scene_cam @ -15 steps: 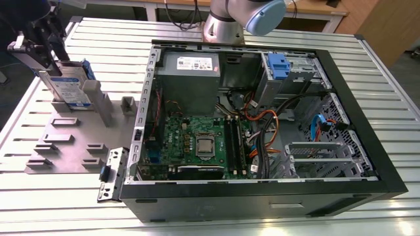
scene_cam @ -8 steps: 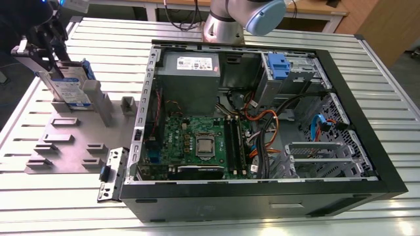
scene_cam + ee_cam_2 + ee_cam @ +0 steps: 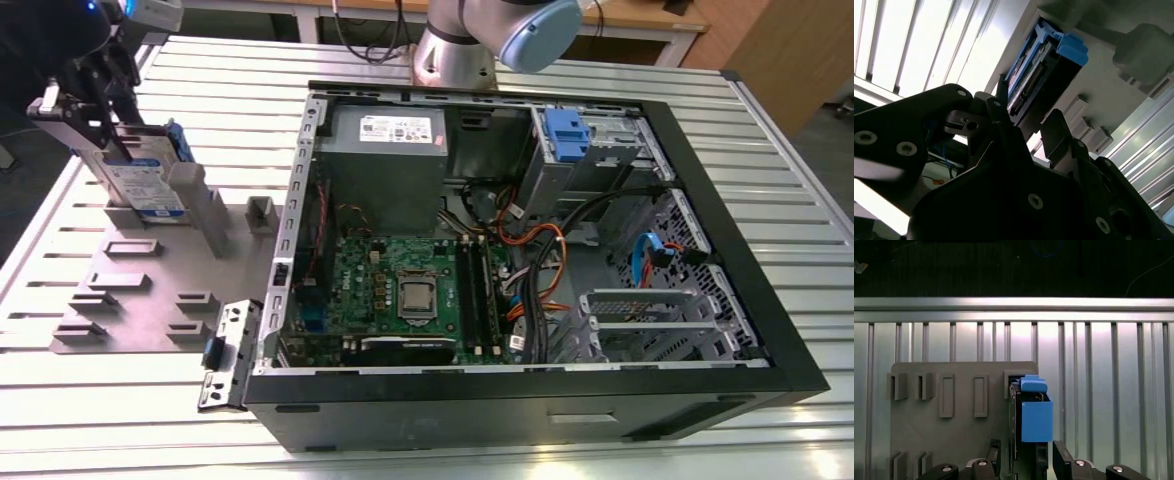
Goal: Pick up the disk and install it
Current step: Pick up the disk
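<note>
**Disk** [image 3: 144, 180]: flat silver drive with blue rails and a white-and-blue label. It stands upright on edge in a slot at one corner of the holder plate. It is not lifted and not in the computer case. Both wrist views look along its upper end [image 3: 1036, 420] [image 3: 1029, 80].

**Holder plate** [image 3: 147, 290]: grey, slotted, lying flat on the table [image 3: 120, 420] along the table's edge at the exterior view's left, just beside the case.

**Computer case** [image 3: 534, 405]: in the middle of the table with its side panel off. The circuit board, cables and grey power supply box [image 3: 387, 150] are exposed.

**Gripper** [image 3: 96, 118]: positioned over the disk's upper end and holding nothing. In the first wrist view [image 3: 1028, 444] the fingers [image 3: 1063, 457] are spread, one to each flat face of the disk. The finger on the blue rail's [image 3: 1036, 422] side sits nearly against it, and the other stands a little off. No clamping contact can be made out. The second wrist view [image 3: 1027, 106] shows the same straddle.

**Step in hand (judgement):** taking hold of the disk, with the task at an early stage.

**Handling notes (judgement):**
- Centre the fingers across the disk's thickness so both pads meet it together. An uneven closure would push it sideways against the slot walls.
- Seat the pads on the rigid body, not on the protruding blue tab, which looks flexible.
- Keep the fingers parallel to the faces. A skewed hold risks wedging the disk in its slot or dragging the plate.
</note>
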Controlling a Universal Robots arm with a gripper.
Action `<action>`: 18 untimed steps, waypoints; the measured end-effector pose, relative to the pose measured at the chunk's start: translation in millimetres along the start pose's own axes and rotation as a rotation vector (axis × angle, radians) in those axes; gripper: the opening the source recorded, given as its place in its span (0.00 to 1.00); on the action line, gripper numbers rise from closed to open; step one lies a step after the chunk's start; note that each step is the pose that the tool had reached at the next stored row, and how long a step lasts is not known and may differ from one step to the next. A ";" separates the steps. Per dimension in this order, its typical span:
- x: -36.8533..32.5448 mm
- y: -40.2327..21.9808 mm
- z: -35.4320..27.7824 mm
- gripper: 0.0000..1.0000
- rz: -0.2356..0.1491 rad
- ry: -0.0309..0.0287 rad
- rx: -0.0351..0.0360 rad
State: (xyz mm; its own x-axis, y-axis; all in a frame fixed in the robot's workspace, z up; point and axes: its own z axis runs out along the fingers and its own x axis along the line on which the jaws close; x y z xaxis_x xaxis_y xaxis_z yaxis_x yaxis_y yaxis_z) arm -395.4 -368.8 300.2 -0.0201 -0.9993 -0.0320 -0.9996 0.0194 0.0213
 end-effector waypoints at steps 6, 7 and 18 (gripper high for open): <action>-1.4 0.0 0.8 0.53 0.000 -0.0005 0.0000; -1.5 0.0 0.8 0.53 0.000 -0.0005 -0.0001; -5.8 0.1 -0.2 0.53 0.000 -0.0004 -0.0003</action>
State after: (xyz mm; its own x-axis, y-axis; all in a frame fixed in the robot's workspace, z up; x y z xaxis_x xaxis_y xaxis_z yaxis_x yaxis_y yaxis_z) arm -395.3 -363.0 300.6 -0.0201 -0.9993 -0.0324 -0.9996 0.0194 0.0216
